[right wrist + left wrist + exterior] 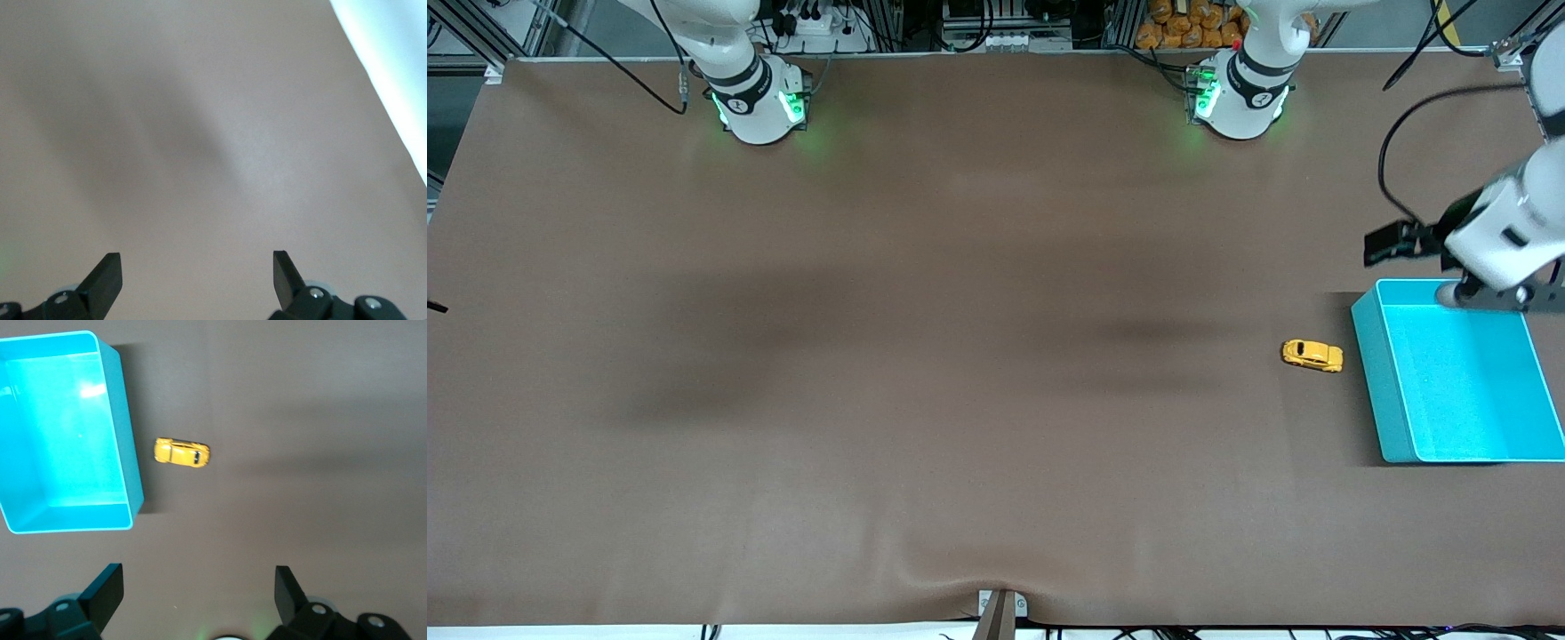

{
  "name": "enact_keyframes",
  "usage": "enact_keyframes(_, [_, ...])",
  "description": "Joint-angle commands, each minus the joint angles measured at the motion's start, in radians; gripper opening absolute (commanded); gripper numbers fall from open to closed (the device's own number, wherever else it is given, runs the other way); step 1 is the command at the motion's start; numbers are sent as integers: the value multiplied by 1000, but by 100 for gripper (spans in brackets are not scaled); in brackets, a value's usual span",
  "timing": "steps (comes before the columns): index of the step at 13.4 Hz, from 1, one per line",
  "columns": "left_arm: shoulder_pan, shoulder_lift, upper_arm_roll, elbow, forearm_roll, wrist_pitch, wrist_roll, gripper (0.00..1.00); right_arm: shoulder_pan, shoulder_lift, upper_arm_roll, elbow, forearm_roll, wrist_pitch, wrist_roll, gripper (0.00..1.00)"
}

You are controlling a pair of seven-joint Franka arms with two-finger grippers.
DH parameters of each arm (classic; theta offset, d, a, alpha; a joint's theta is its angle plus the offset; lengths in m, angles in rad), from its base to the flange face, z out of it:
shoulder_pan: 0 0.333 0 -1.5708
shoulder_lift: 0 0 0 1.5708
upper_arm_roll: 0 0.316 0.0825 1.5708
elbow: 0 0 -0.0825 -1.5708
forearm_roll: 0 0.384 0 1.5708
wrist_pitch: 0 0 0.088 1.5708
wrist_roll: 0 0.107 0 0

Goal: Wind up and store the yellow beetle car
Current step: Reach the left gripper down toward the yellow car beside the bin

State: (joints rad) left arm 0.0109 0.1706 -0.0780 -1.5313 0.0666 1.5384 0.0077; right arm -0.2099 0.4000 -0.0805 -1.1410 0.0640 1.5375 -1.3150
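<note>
Plainly, beginning at the left tool: hangs in the air with its fingers set wide apart, clamped on nothing, over the corner of the teal bin that lies toward the robots' bases, at the left arm's end of the bench. Looks down from there on bin and toy together. Then the right tool: likewise spread open and empty, almost out of the front view, only a dark fingertip showing at its left edge, over bare bench with only a pale strip at the edge of its wrist view; is on the move. Outward next to the yellow beetle car: sits on its wheels on the bench, just beside the bin's long wall on the side toward the right arm's end, near it but not touching. Nothing inside the bin. As a judgement of progress: barely begun, with the car not yet grasped, no sign of winding, and storing undone. Leaves the whole job: reach the car, take hold, wind it, place it in the bin. By count: one car, one bin, two arms, two tools, both empty.
</note>
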Motion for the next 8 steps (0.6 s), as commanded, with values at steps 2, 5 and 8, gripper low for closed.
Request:
enact_keyframes(2, [21, 127, -5, 40, 53, 72, -6, 100, 21, -49, -7, 15, -6, -14, 118, 100])
enact_keyframes(5, [70, 214, -8, 39, 41, 161, -57, 100, 29, -64, -5, 17, -1, -22, 304, 100])
enact_keyframes(8, [80, 295, -5, 33, 56, 251, -78, 100, 70, -73, -7, 17, -15, -30, 458, 100])
